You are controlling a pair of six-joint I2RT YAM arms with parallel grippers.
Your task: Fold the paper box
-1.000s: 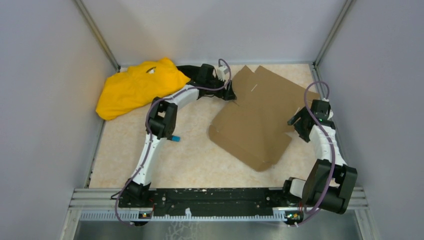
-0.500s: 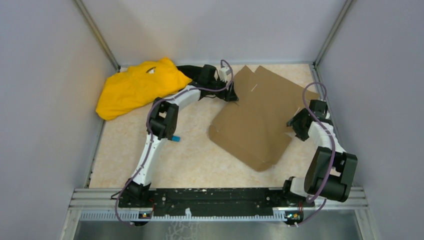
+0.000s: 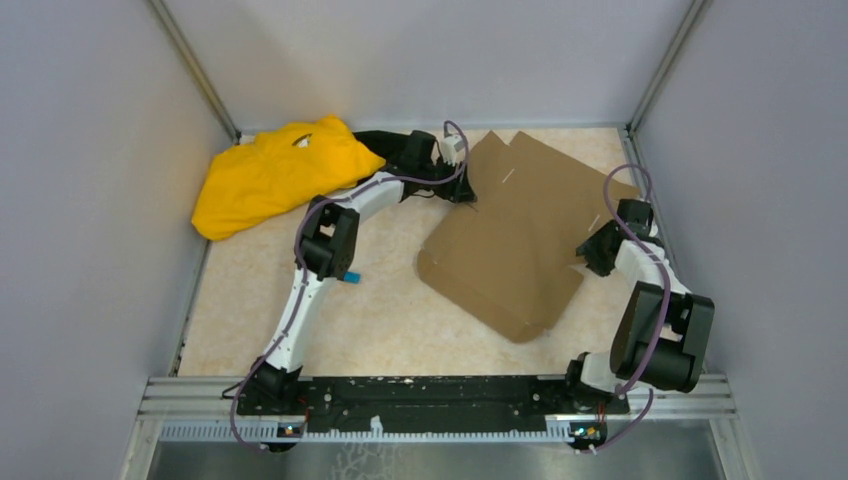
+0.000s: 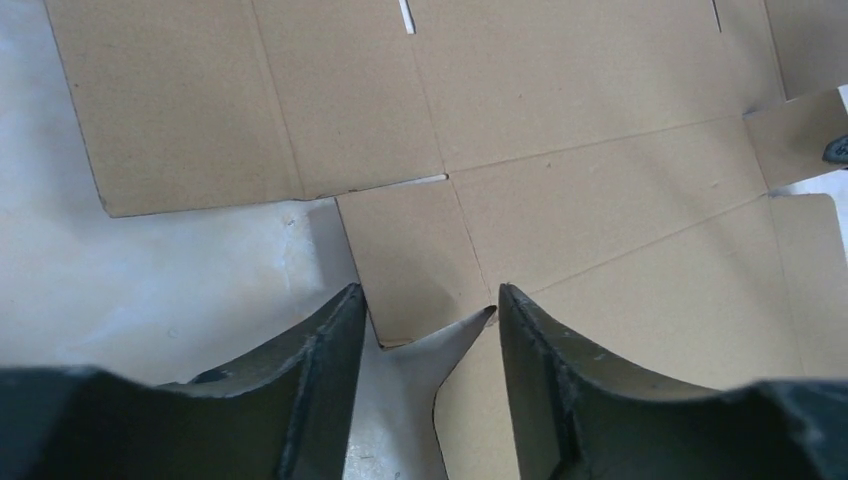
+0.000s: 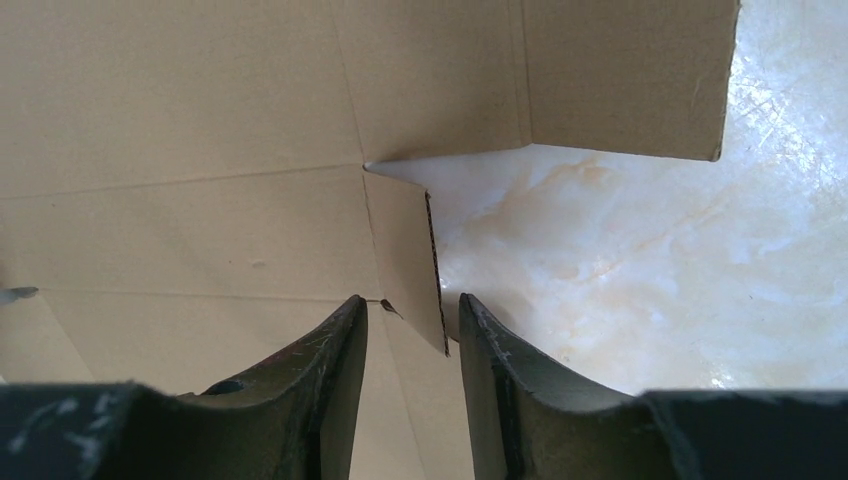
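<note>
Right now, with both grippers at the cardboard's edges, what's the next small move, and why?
Probably close both grippers. In the wrist views a small side flap of the paper box sits between the open fingers of the left gripper and of the right gripper, neither pinched yet, and the sheet lies flat.

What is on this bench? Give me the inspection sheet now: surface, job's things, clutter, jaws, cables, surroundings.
Surface: beige marbled tabletop, flat and glossy.
Job's things: flat brown die-cut cardboard sheet, unfolded, lying right of centre.
Clutter: crumpled yellow cloth far left; black cloth beside it, partly hidden.
Jaws: left jaws apart, straddling a flap corner on the sheet's far-left edge; right jaws apart but narrower, around a small flap on its right edge.
Cables: purple cable looped along each arm.
Surroundings: plain grey walls, metal corner posts.
</note>
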